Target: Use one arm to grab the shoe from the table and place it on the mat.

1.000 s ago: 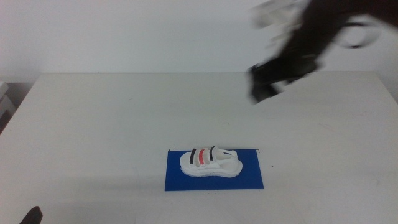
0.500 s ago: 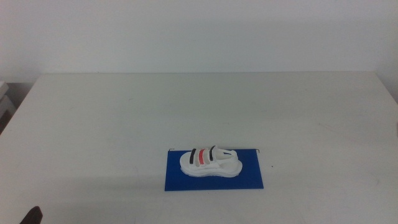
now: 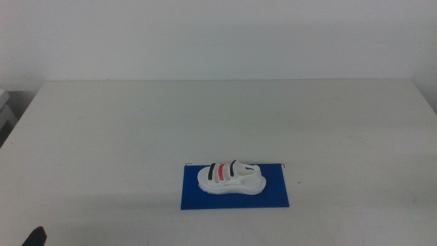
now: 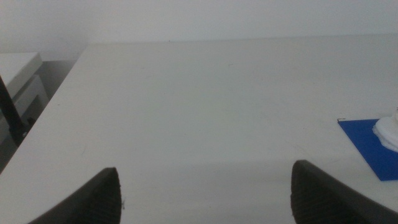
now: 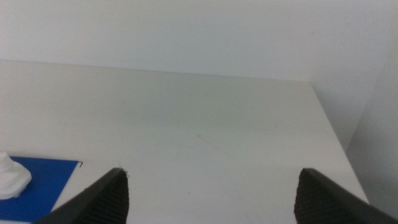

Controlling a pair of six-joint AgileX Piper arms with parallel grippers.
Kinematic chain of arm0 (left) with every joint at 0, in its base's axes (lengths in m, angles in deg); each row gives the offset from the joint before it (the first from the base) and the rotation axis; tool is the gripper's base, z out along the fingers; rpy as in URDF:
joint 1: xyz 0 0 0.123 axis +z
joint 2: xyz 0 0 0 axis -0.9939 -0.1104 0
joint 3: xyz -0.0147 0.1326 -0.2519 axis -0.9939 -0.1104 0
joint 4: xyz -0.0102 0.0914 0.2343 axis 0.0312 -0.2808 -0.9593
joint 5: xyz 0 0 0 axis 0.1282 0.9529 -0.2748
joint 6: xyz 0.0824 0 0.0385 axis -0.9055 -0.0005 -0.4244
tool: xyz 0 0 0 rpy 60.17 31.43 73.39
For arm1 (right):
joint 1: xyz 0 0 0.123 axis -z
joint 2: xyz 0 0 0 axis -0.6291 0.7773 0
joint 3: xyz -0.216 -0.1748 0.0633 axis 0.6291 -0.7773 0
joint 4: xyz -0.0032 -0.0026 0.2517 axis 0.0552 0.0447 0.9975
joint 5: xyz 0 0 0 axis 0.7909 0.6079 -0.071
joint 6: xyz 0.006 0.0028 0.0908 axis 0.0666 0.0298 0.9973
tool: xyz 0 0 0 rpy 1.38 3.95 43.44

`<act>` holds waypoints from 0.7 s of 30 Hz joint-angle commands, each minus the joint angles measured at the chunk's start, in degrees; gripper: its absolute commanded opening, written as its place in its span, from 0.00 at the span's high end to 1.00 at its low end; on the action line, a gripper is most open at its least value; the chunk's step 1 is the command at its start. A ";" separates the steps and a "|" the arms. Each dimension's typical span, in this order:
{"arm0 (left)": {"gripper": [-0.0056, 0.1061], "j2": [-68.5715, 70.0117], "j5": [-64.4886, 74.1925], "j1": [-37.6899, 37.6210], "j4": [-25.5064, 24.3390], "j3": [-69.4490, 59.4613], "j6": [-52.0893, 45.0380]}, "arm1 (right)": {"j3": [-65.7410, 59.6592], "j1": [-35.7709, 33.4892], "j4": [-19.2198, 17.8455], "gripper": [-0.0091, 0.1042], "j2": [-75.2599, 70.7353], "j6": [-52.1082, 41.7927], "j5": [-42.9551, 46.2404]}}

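The white shoe point(image 3: 231, 178) with two black straps and one red strap lies on the deep blue mat point(image 3: 235, 195) near the front middle of the white table point(image 3: 136, 130). No arm reaches over the table in the middle view. My left gripper point(image 4: 205, 190) is open and empty, low over the table's left front part; its view shows a corner of the mat point(image 4: 370, 149) and an end of the shoe point(image 4: 388, 130). My right gripper point(image 5: 211, 193) is open and empty at the right front; its view shows the mat point(image 5: 37, 183) and the shoe's end point(image 5: 11, 177).
A small dark part point(image 3: 34, 238) of the left arm shows at the bottom left edge of the middle view. A pale cabinet point(image 3: 5, 113) stands beyond the table's left edge. A white wall point(image 3: 218, 34) rises behind the table.
One second ago the right arm was blurred above the table's back right. It has since drawn out of the middle view. The shoe and mat have not moved.
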 commanded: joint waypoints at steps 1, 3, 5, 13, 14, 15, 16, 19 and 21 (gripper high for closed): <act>0.11 0.81 -4.59 -0.27 0.43 -0.40 0.28 | 0.12 0.50 0.40 0.28 -0.31 -0.45 5.25; 0.11 0.81 -4.59 -0.27 0.43 -0.40 0.28 | -1.01 0.50 -0.11 0.28 -0.60 -0.45 5.32; 0.11 0.81 -4.59 -0.27 0.43 -0.40 0.28 | -2.44 0.50 -1.29 0.28 -1.72 -0.45 5.58; 0.11 0.81 -4.59 -0.27 0.43 -0.40 0.28 | -8.51 0.50 -2.23 0.28 -11.93 -0.45 5.56; 0.11 0.81 -4.59 -0.27 0.43 -0.40 0.28 | -9.31 0.50 -2.23 0.28 -13.28 -0.45 5.63; 0.11 0.81 -4.59 -0.27 0.43 -0.40 0.28 | -10.00 0.50 -2.23 0.28 -14.37 -0.45 5.70; 0.11 0.81 -4.59 -0.27 0.43 -0.40 0.28 | -10.91 0.50 -2.18 0.28 -15.73 -0.45 5.70; 0.11 0.76 -4.59 -0.27 0.43 -0.40 0.28 | -13.25 0.43 -2.08 0.28 -16.34 -0.45 5.73; 0.11 0.76 -4.59 -0.27 0.43 -0.40 0.28 | -14.88 0.43 -1.96 0.28 -16.56 -0.45 5.87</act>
